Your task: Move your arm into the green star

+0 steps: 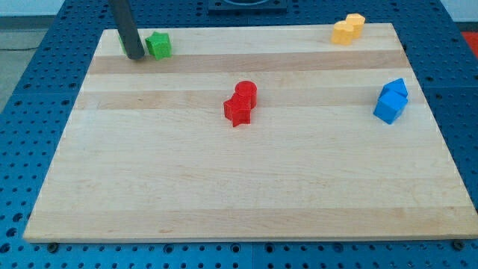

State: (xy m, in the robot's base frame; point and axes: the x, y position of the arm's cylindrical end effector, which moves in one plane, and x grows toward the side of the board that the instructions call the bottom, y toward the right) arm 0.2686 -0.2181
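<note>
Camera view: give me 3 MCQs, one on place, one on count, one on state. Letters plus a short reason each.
1. Where is my tip?
A. view's top left, beside the green block
B. board centre, between the red blocks
C. view's bottom right corner

2. How many red blocks are on the wooden board?
A. none
B. two
C. four

3. How do the two blue blocks lie?
A. at opposite corners
B. one off the board
C. pressed together near the view's right edge

Answers:
1 A: the rod ends right at the green block's left side; contact looks likely but I cannot confirm it.
2 B: a red cylinder and a red star sit mid-board, touching.
3 C: the blue blocks touch each other; likewise the yellow blocks at the top right.
</note>
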